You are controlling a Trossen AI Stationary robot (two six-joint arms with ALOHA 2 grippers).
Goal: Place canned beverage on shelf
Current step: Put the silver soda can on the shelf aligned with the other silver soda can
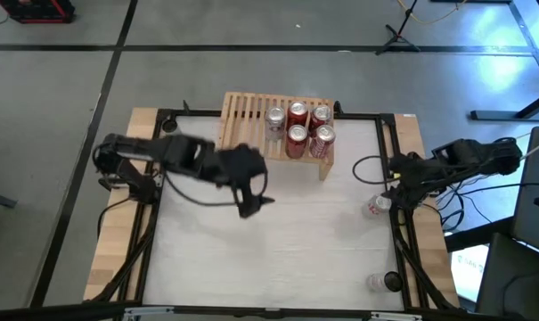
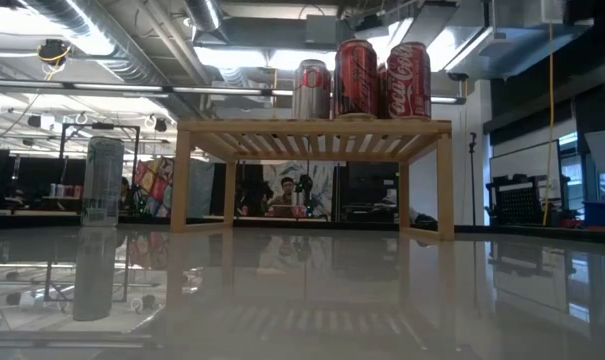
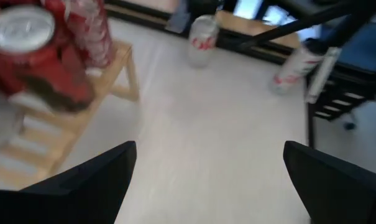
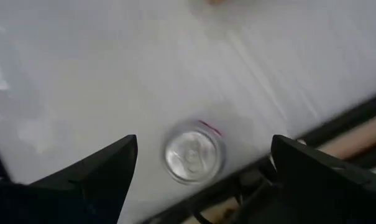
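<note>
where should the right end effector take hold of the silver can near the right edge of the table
Around the can's round side wall, coming straight down. It stands upright, lid up, directly beneath the open right end effector, with bare table on its inner side, though the table's frame rail runs close on the other.

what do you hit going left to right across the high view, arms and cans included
left gripper hanging open over the table's middle → shelf with five cans packed on its right half → silver can standing near the table's right edge → right gripper, open, at that edge.
</note>
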